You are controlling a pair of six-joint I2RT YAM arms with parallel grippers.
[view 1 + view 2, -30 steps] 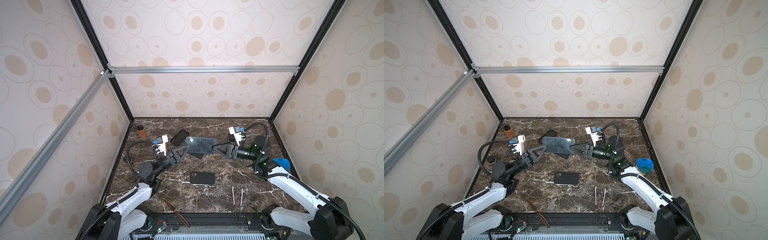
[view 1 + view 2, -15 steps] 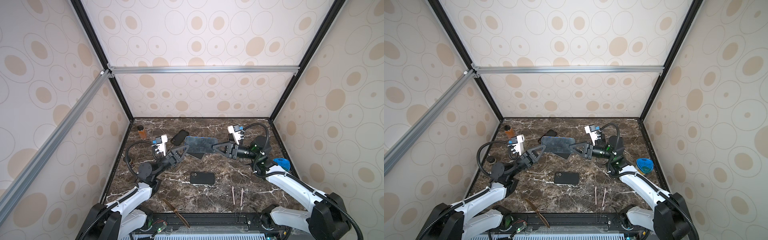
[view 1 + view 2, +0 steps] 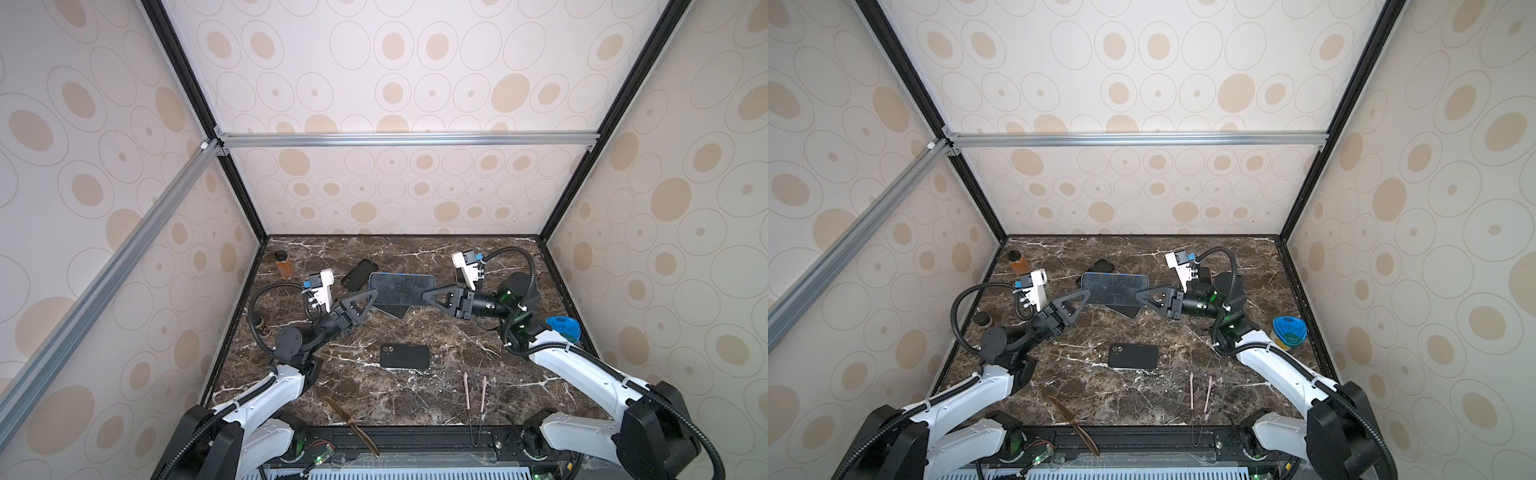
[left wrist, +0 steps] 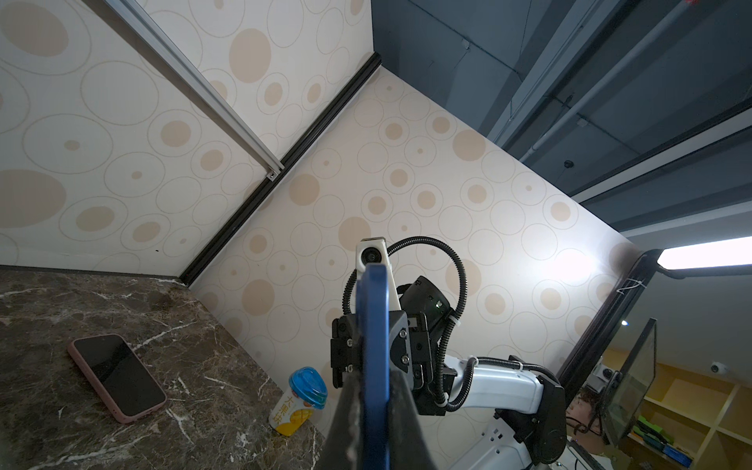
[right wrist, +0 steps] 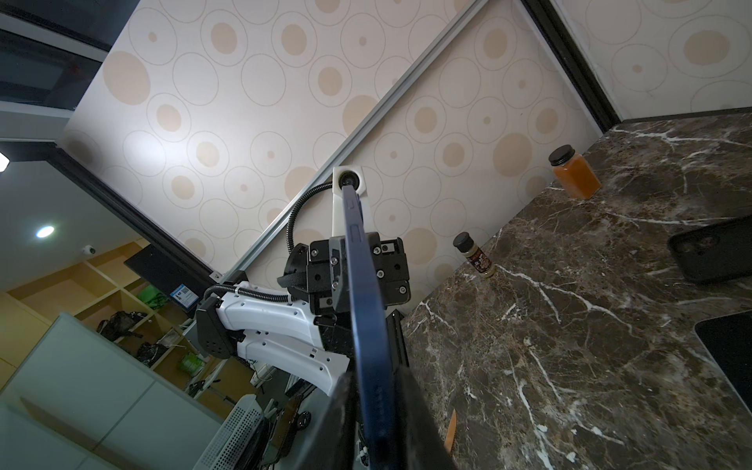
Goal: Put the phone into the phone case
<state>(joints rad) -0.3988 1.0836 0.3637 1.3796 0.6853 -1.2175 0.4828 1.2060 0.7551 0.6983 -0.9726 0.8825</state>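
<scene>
Blue-rimmed dark-glass phone [image 3: 402,289]: we find it held clear of the brown marble counter [image 3: 457,395], tilted steeply, spanning the gap between the two arms. The left end effector [image 3: 374,293] is clenched on its left end. The right end effector [image 3: 426,296] grips the opposite end, and the right wrist view shows a finger tight against each face of the phone.

A flat dark slab [image 3: 392,311] lies on the counter directly beneath the phone. A black rectangular slab with camera rings [image 3: 405,356] lies nearer the front, well apart. We cannot tell which of them is the case.

In our judgement this is a two-handed hold ahead of seating. Neither arm should pull along the phone's length. If one side lets go, the other must be firm first. The phone should be brought flat, its camera corner matched to the case's cut-out, with one edge seated before the rest is pressed in.

Against the earlier frames, the right end effector has edged in over the phone's end and its jaws have narrowed. The phone, the left end effector and the items on the counter sit where they did.
</scene>
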